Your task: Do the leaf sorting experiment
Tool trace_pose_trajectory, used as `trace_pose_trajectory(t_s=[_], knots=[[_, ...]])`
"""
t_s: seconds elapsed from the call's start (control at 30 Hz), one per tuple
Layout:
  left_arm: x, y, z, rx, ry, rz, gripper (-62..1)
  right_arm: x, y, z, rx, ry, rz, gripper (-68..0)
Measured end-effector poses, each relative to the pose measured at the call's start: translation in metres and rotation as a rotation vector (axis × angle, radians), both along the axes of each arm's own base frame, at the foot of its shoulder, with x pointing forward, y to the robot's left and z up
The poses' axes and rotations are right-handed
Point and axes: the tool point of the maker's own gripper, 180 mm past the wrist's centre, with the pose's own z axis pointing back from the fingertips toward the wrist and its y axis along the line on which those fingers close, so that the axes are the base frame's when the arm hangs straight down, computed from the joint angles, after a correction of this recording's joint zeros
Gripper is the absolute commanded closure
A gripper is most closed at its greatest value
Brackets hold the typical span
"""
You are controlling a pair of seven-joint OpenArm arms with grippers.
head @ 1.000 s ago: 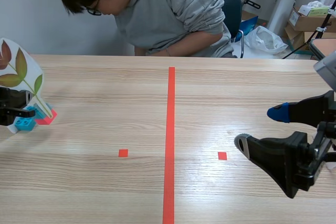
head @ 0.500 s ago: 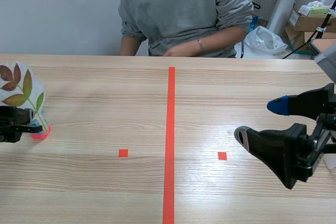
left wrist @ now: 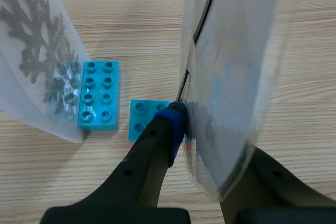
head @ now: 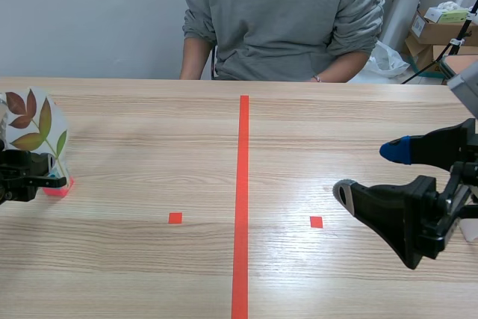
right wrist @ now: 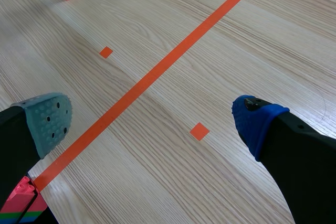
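Leaf card [head: 33,128] stands upright, stem down, clamped in left jaws; right jaws spread wide.

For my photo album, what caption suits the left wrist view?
Left end effector shut on an upright leaf card, turquoise brick beside it.

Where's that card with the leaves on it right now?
Scene view, far left: the leaf card stands upright in the left gripper, beside a turquoise brick.
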Motion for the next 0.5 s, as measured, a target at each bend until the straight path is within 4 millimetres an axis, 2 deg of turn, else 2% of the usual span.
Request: trace_pose_trajectory(t_s=[0.07,0.2,0.33,0.5], knots=[[0.0000,0.0000,0.0000,0.000,0.000,0.000,-5.3,0.0000,0.0000,0.0000,0.000,0.000,0.000,-63.4],[-0.0002,0.0001,-0.0003,0.002,0.002,0.000,-22.0,0.0000,0.0000,0.0000,0.000,0.000,0.000,-63.4],[-0.0004,0.0002,-0.0008,0.003,0.005,-0.001,-34.8,0.0000,0.0000,0.0000,0.000,0.000,0.000,-63.4],[0.0002,-0.0002,0.0004,-0.007,-0.001,0.002,-56.3,0.0000,0.0000,0.0000,0.000,0.000,0.000,-63.4]])
